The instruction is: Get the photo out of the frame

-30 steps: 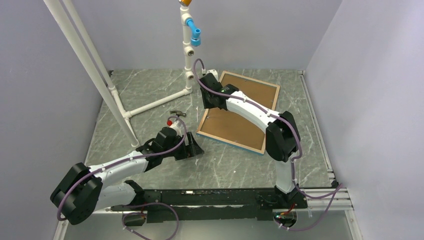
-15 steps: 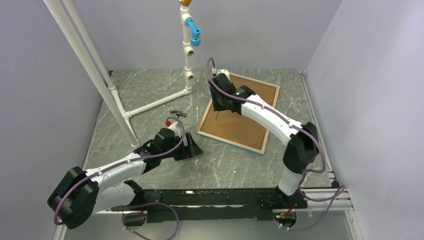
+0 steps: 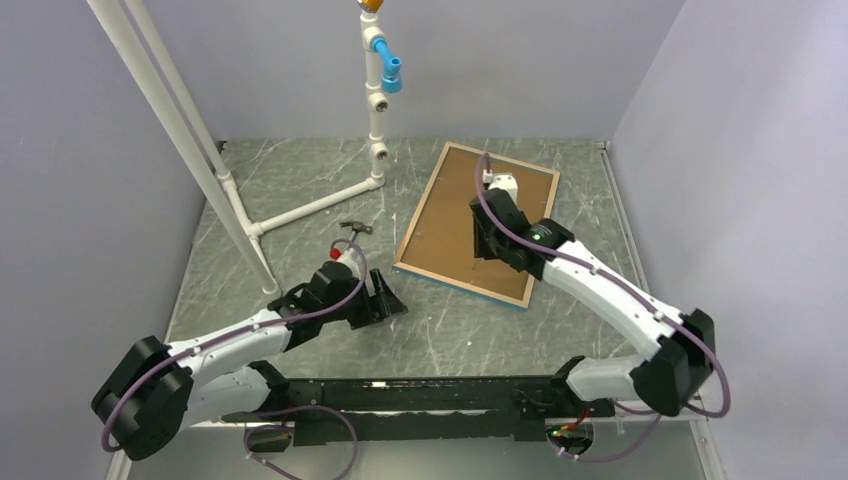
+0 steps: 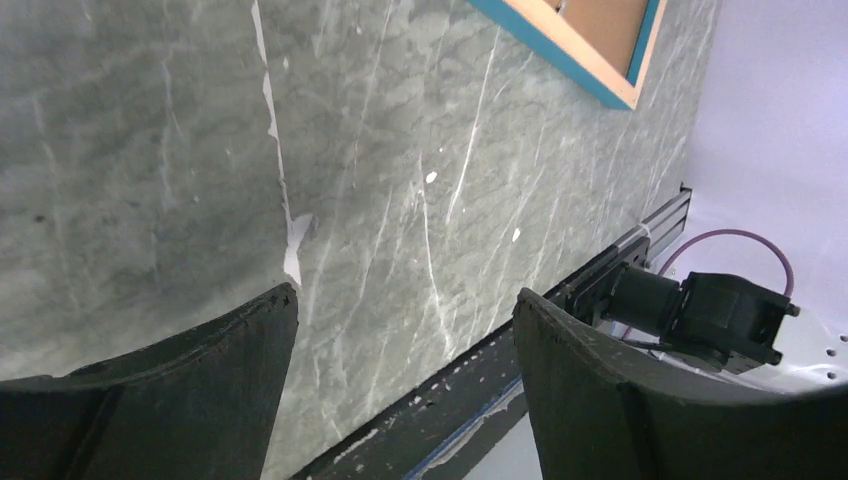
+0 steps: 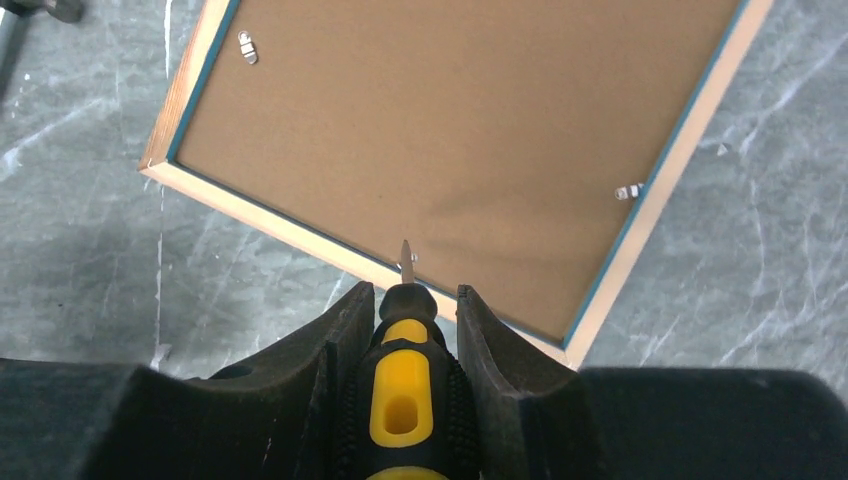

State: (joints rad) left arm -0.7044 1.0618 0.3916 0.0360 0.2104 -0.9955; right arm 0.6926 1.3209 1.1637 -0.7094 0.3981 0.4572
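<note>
Step in hand: freeing the backing, not yet lifting anything out. The frame (image 3: pixel 440 225) lies face-down, brown board up, flat on the table just beside the pipe stand (image 3: pixel 375 150), on the right arm's side of it. Its long axis looks to run away from the arm bases, skewed slightly.

The photo is hidden under the board. The right gripper (image 5: pixel 412 292) pinches a screwdriver (image 5: pixel 402 400), tip aimed at the frame's near rim. Next move: draw the screwdriver away to the right, off the frame, and bring the left gripper in to the frame's near rim.

The left gripper (image 4: pixel 400 310) is spread wide, holding nothing, nearer the bases than the pipe stand.
</note>
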